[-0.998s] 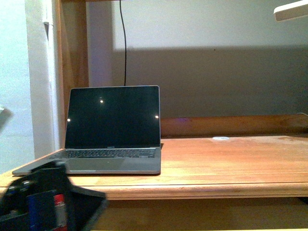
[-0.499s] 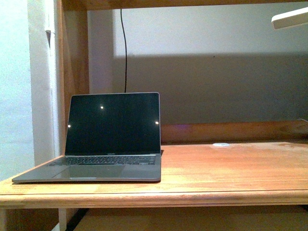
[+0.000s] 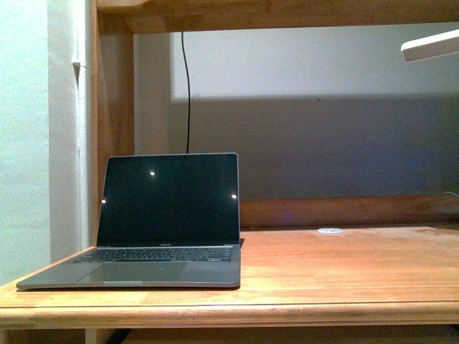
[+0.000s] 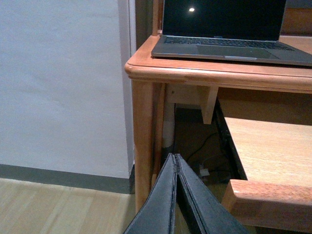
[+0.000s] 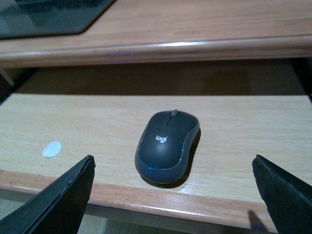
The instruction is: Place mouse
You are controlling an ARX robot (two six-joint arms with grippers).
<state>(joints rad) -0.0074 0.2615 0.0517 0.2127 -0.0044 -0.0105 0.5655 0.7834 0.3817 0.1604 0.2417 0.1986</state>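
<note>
Item, my left pincer (image 4: 174,195): pressed together, empty, low by the desk leg.
Item, open grey metal laptop (image 3: 168,215): left on the orange-brown wooden tabletop (image 3: 344,258).
Item, small dark grey matte domed mouse (image 5: 168,145): on the pale wooden shelf (image 5: 97,122) below the tabletop, near its front edge.
Item, my right pincer (image 5: 171,165): spread wide, empty, mouse centred between. I judge it best to descend square and close on the mouse's flanks.

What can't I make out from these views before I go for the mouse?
1. Mouse: missing from the front view; its shelf falls outside that frame. Only the right wrist view shows it.
2. Right fingers: absent from the front view; in the right wrist view only their ends show, the rest cut off by the frame edges.
3. Lamp: cut off by the front view's right edge.
</note>
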